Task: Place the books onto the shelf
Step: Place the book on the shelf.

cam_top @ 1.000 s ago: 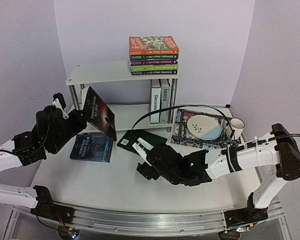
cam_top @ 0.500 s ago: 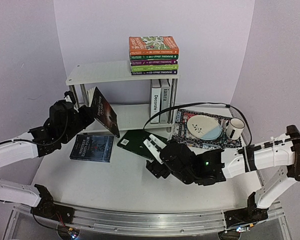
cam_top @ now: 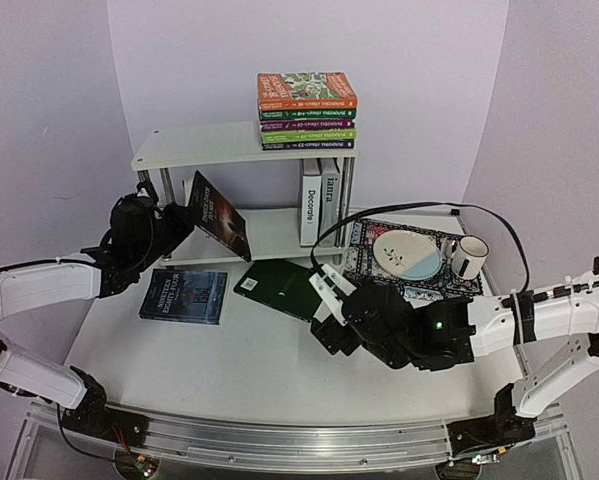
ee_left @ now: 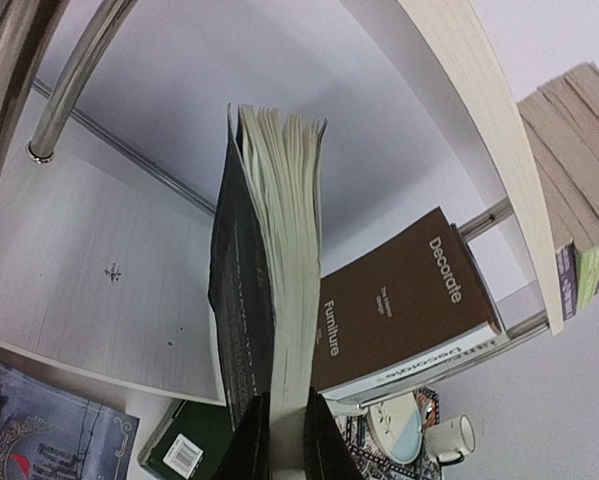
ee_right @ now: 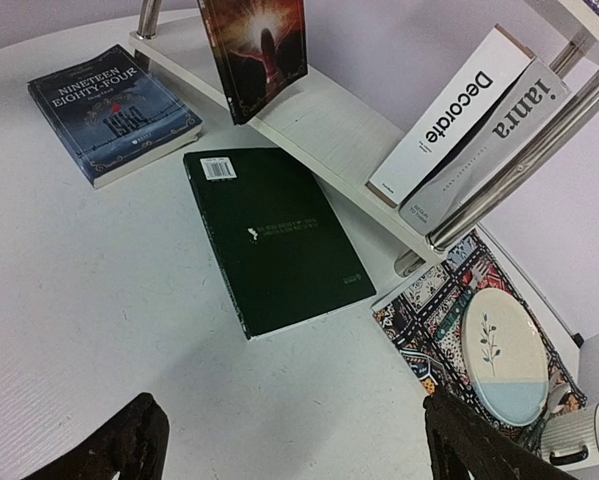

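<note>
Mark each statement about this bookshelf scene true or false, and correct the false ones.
1. The left hand grips a dark book tilted by the shelf. True.
2. The right hand holds the green book. False: the hand is open and the book lies flat on the table.
3. Paperbacks are stacked on the top board. True.
4. "Decorate" lies flat on the table. False: it stands upright on the lower board beside "ianra".
5. The mug sits on the plate. False: it stands beside it.
</note>
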`<state>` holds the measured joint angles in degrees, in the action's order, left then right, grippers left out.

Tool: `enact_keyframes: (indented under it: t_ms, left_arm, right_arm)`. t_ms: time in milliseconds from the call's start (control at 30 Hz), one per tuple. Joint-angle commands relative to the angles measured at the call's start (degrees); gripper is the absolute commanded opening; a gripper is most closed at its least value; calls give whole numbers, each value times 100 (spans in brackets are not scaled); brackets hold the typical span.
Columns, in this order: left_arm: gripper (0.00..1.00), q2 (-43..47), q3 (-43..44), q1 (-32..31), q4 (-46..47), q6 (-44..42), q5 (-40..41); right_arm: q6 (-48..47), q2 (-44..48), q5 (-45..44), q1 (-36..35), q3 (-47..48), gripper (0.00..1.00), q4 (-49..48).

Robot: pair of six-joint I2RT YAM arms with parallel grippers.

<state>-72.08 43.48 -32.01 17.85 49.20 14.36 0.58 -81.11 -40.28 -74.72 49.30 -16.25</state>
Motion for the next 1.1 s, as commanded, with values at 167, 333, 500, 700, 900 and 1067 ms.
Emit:
enact_keyframes:
  t_ms: [167, 333, 500, 700, 900, 1067]
  left_arm:
    - [0, -243, -177, 533, 1360, 797, -562]
    - [0, -344, -584, 600, 1497, 1106, -598]
    - [0, -422, -855, 645, 1501, 1235, -489]
    - [0, -887, -839, 768, 1477, 1462, -697]
    - [2, -1283, -794, 871, 1445, 2076, -480]
    - [6, -1584, -669, 872, 1449, 2459, -298]
  right_arm:
    - [156, 95, -186, -27, 69, 89, 192]
    - [170, -10, -133, -25, 124, 89, 199]
    - [163, -73, -84, -25, 187, 89, 202]
    - [154, -83, -90, -25, 201, 89, 210]
    - [253, -85, -138, -25, 175, 89, 278]
    - [285, -5, -163, -28, 130, 89, 319]
